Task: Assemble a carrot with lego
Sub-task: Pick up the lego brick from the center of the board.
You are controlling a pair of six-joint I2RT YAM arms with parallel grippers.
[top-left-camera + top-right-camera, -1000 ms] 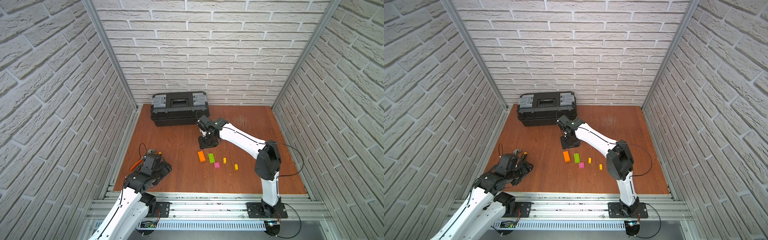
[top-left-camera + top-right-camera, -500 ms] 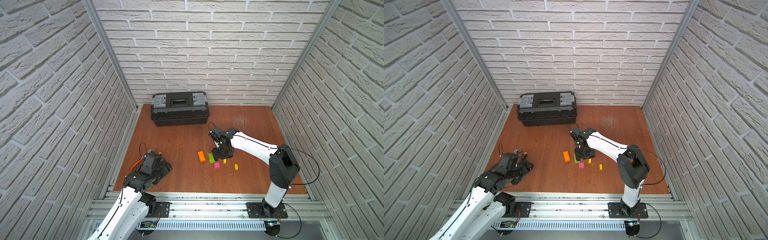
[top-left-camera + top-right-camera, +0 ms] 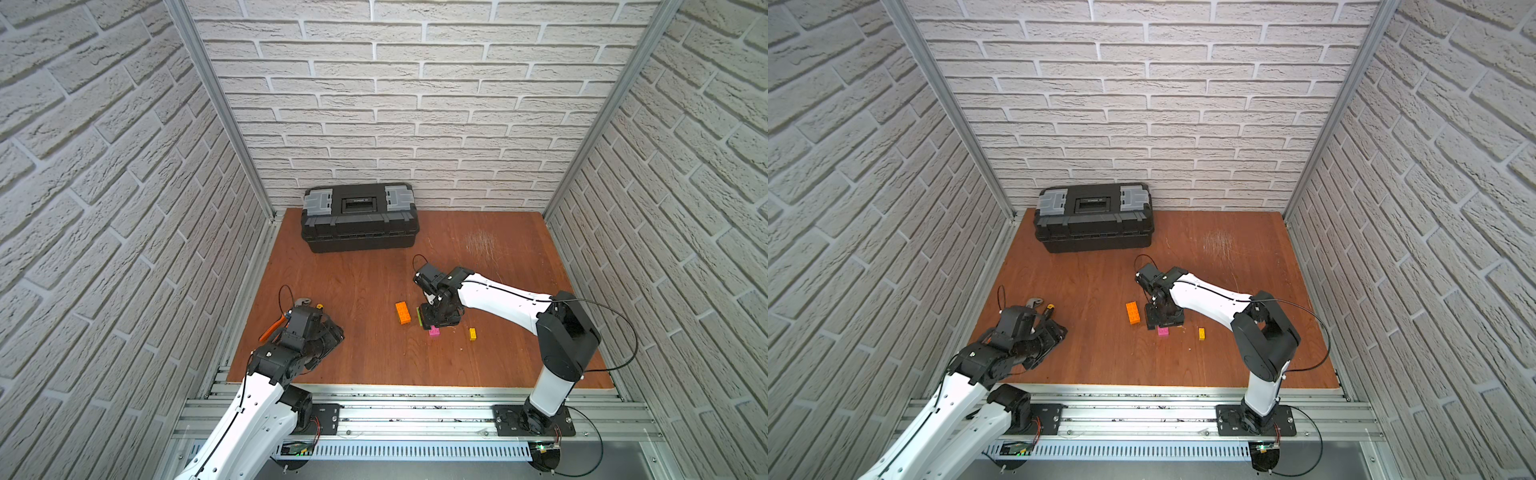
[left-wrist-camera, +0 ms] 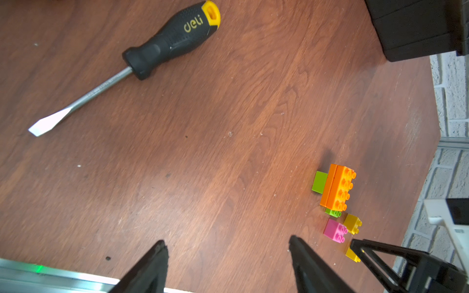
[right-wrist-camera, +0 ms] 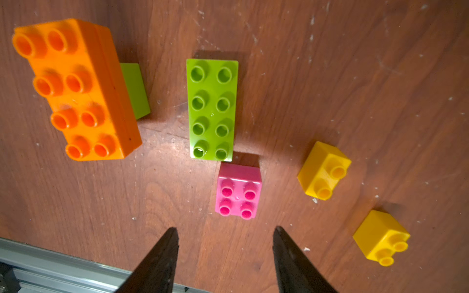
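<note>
The lego lies loose on the wooden floor. In the right wrist view an orange stack [image 5: 76, 88] stands on a short lime-green brick [image 5: 134, 88]. Beside it lie a long lime-green brick [image 5: 212, 109], a pink brick [image 5: 238, 191] and two yellow bricks [image 5: 323, 171] [image 5: 382, 237]. My right gripper [image 5: 225, 228] is open just short of the pink brick, holding nothing. In both top views it [image 3: 436, 322] hangs over the long green brick beside the orange stack [image 3: 402, 312] [image 3: 1133, 312]. My left gripper [image 4: 227, 239] is open and empty at the front left. No finished carrot is in view.
A black toolbox [image 3: 359, 218] stands at the back wall. A black-and-yellow screwdriver [image 4: 172, 38] and orange-handled pliers [image 3: 272, 328] lie by the left arm. Brick walls close in three sides; a metal rail [image 3: 395, 411] runs along the front.
The right arm has swung from near the toolbox toward the front and now stands over the bricks. The left arm has not moved.
</note>
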